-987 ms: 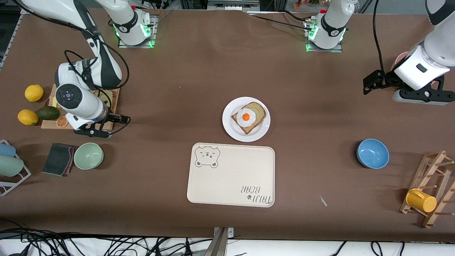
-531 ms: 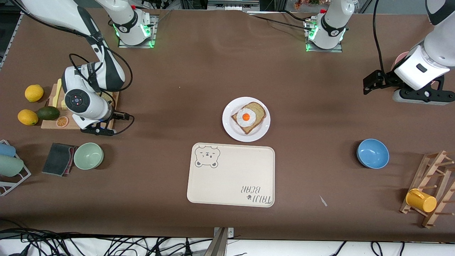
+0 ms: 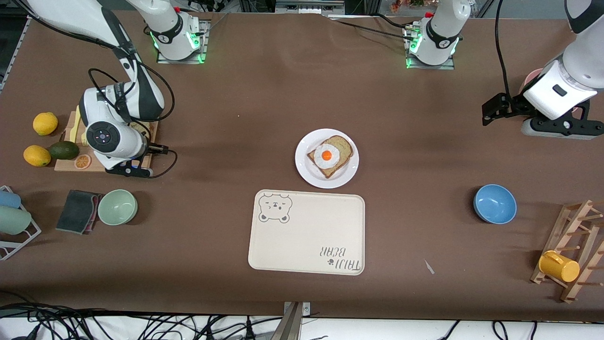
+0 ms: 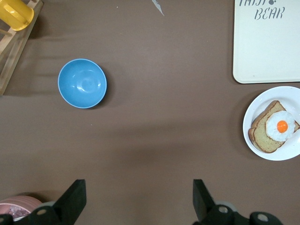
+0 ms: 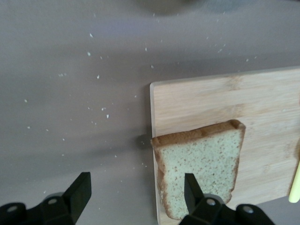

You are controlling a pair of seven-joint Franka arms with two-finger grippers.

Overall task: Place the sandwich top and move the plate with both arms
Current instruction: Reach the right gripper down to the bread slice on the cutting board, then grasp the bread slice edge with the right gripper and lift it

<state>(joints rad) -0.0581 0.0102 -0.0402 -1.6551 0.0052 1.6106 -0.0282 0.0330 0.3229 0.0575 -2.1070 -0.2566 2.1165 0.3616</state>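
At the right arm's end of the brown bench [image 3: 236,94], the right gripper [image 5: 136,192] hovers over the wooden cutting board [image 5: 262,122], fingers wide, one above the plain speckled bread slice, the sandwich top [image 5: 201,164]. The pick-up is in hand; next, centring and descending. Mid-bench, the round white plate [image 3: 304,170] holds egg-topped bread [image 3: 330,155]. The left gripper [image 4: 136,199] waits, fingers wide, over bare bench.

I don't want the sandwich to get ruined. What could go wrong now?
The bread slice lies at the very edge of the cutting board. The open right gripper has one finger over the bread and one off the board, so closing may push or crumple it.

The plate is shallow and the egg lies loose, so uneven lifting could slide it off.
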